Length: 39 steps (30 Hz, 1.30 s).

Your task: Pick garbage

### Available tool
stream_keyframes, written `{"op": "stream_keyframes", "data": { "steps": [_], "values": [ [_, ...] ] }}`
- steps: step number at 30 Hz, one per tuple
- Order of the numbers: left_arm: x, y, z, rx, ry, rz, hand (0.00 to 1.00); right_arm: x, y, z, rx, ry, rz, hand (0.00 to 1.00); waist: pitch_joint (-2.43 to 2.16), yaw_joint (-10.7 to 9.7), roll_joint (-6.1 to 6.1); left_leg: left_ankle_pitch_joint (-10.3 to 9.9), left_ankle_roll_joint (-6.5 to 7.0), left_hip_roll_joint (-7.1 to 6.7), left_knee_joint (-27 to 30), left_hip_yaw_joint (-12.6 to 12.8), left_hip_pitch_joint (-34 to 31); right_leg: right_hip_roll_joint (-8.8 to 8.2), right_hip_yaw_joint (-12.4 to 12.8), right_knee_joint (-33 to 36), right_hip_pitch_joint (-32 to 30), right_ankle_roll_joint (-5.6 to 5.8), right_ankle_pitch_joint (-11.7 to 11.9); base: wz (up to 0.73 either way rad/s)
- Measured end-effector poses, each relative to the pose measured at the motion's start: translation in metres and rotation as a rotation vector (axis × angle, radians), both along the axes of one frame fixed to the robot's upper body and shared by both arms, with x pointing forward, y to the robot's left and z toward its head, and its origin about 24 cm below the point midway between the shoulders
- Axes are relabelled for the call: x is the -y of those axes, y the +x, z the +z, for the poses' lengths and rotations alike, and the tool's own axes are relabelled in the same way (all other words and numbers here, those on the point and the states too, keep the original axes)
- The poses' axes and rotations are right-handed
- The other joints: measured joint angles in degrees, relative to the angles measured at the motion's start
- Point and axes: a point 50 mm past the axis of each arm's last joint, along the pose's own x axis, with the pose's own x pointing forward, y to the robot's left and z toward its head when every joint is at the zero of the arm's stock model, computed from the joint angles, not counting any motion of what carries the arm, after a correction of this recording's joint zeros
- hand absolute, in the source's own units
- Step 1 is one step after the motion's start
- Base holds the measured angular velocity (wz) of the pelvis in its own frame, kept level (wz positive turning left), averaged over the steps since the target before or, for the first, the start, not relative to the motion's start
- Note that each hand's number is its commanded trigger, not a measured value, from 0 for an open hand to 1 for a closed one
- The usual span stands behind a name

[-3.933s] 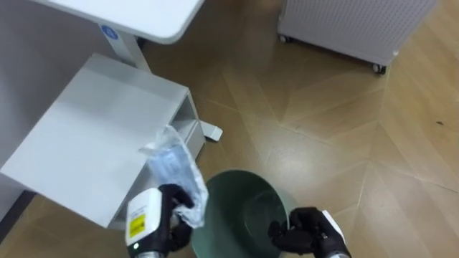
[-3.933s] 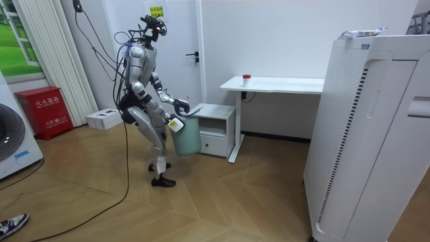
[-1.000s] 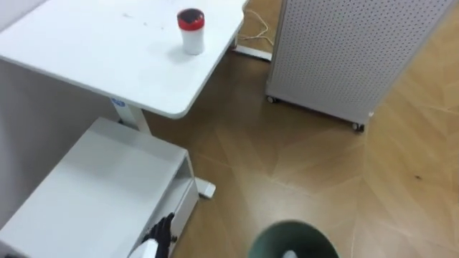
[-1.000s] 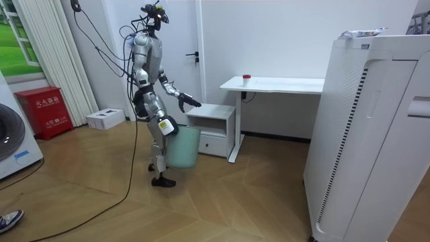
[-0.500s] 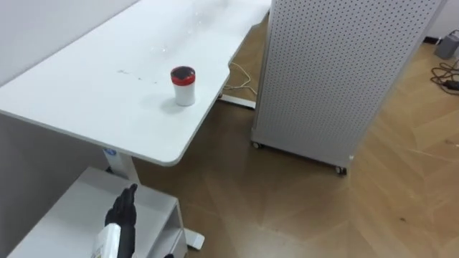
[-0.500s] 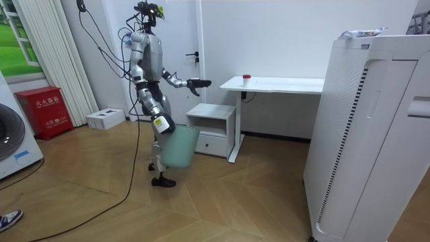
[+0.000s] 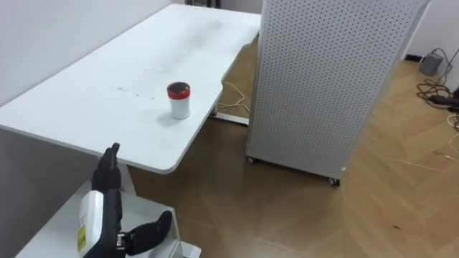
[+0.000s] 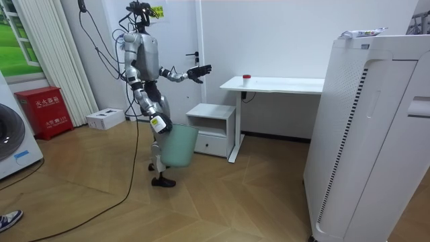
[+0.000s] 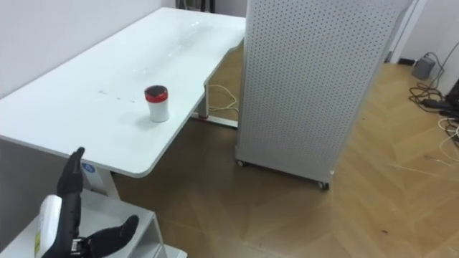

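Left hand [image 7: 109,179] hovers open, empty, short of the red-lidded cup [image 7: 178,99] on the desk [image 7: 86,100]; next it should reach and clasp it.

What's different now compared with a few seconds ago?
The left hand, which held a crumpled plastic bag over the green bin, holds it no more and has risen, fingers straight, toward the white desk. The robot has straightened up, and the right hand has moved the bin to its side. The red-lidded cup stayed on the desk.
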Motion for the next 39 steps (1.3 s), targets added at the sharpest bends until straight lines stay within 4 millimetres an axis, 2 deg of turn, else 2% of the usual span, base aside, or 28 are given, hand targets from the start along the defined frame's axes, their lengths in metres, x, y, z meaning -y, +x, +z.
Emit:
{"op": "stream_keyframes", "data": {
  "steps": [4,7,11,16,24,27,29,31,33,34,35,36,37,38,39],
  "values": [
    [-0.002,0.003,0.008,0.033,-0.003,0.000,0.00,-0.001,-0.002,-0.001,-0.003,0.010,-0.015,1.00,0.08,-0.5,0.11,0.0,0.00,-0.04,-0.2,0.2,0.9,0.08,0.1,-0.2,1.0,0.12,-0.1,-0.02],
    [-0.005,0.008,0.014,0.056,-0.011,0.011,0.00,-0.001,-0.003,-0.001,-0.007,0.016,-0.014,1.00,0.21,-0.2,0.31,0.0,0.00,-0.09,-0.5,0.5,1.4,0.46,0.6,-0.2,1.0,0.12,-0.1,-0.07],
    [-0.008,0.010,0.016,0.068,-0.012,0.027,0.00,-0.004,-0.003,-0.002,-0.013,0.034,0.028,1.00,0.20,1.0,0.46,0.0,0.00,0.08,-1.3,2.7,2.5,0.89,1.8,0.1,0.7,0.11,-0.1,-0.21],
    [-0.010,0.010,0.015,0.061,-0.050,0.040,0.00,-0.005,-0.002,-0.002,-0.009,0.055,0.048,1.00,0.15,1.1,0.37,0.0,0.00,0.11,-1.5,3.4,3.5,0.99,2.2,0.2,1.2,0.12,-0.1,-0.10],
    [-0.012,0.010,0.014,0.047,-0.091,0.042,0.00,-0.006,0.000,-0.002,-0.024,0.067,0.058,1.00,0.12,1.3,0.31,-0.1,-0.13,0.39,-1.4,3.8,4.6,1.11,1.5,1.2,1.1,-0.13,-0.2,-0.08],
    [-0.016,0.009,0.015,0.051,-0.088,0.060,0.00,-0.008,0.004,0.000,-0.008,0.071,0.063,1.00,0.13,1.7,0.29,-0.6,-0.86,1.06,-0.6,5.3,4.7,1.58,1.2,3.0,0.3,-0.87,-0.7,-0.25],
    [-0.021,0.009,0.016,0.062,-0.086,0.093,0.00,-0.008,0.006,0.001,0.005,0.067,0.068,1.00,0.13,1.8,0.19,-1.5,-1.81,1.93,1.9,6.6,4.6,1.74,-0.2,5.3,-0.8,-2.05,-1.6,-0.39],
    [-0.026,0.008,0.017,0.068,-0.089,0.113,0.00,-0.009,0.008,0.002,0.011,0.059,0.087,1.00,0.16,1.7,-0.37,-1.7,-2.08,1.91,5.1,6.5,4.2,1.65,0.3,7.2,-1.4,-2.86,-3.2,-0.46],
    [-0.030,0.008,0.018,0.074,-0.093,0.131,0.00,-0.008,0.009,0.003,0.014,0.049,0.093,1.00,0.17,2.1,-0.55,-1.7,-2.08,2.06,9.6,4.7,3.1,2.52,3.5,8.1,-1.5,-3.48,-4.0,-0.63],
    [-0.032,0.008,0.019,0.080,-0.096,0.145,0.00,-0.006,0.010,0.004,0.017,0.040,0.102,1.00,0.03,2.7,-0.27,-1.7,-2.07,1.85,12.0,0.7,2.2,3.42,5.9,8.6,-1.2,-4.06,-4.2,-0.74],
    [-0.035,0.007,0.019,0.088,-0.106,0.162,0.00,-0.004,0.012,0.006,0.026,0.032,0.109,1.00,0.24,3.2,-0.53,-2.1,-2.21,1.42,15.4,-3.9,0.2,4.06,7.5,9.2,-1.2,-4.77,-4.2,-0.64],
    [-0.035,0.007,0.019,0.091,-0.114,0.167,0.00,-0.003,0.012,0.006,0.029,0.028,0.109,1.00,-0.08,3.1,-0.11,-2.2,-2.26,0.72,15.9,-6.3,-1.0,4.19,7.9,9.4,-1.2,-5.02,-4.3,-0.40],
    [-0.034,0.007,0.020,0.097,-0.117,0.167,0.00,0.000,0.014,0.008,0.033,0.012,0.104,1.00,0.02,3.1,-0.35,-2.1,-2.44,-0.48,15.4,-9.2,-3.7,4.30,8.6,10.1,-1.6,-5.23,-4.6,-0.39],
    [-0.034,0.007,0.020,0.102,-0.119,0.168,0.00,0.003,0.016,0.009,0.032,-0.001,0.105,1.00,-0.01,3.6,-0.28,-1.4,-2.99,-1.04,13.5,-10.9,-6.6,4.49,9.5,11.4,-2.3,-5.43,-5.1,-0.48],
    [-0.034,0.008,0.020,0.105,-0.121,0.170,0.00,0.005,0.016,0.010,0.031,-0.007,0.107,1.00,-0.13,3.9,-0.06,-0.2,-3.57,-1.13,12.3,-11.1,-7.9,4.63,9.5,12.0,-2.5,-5.57,-5.3,-0.61]
  ]
}}
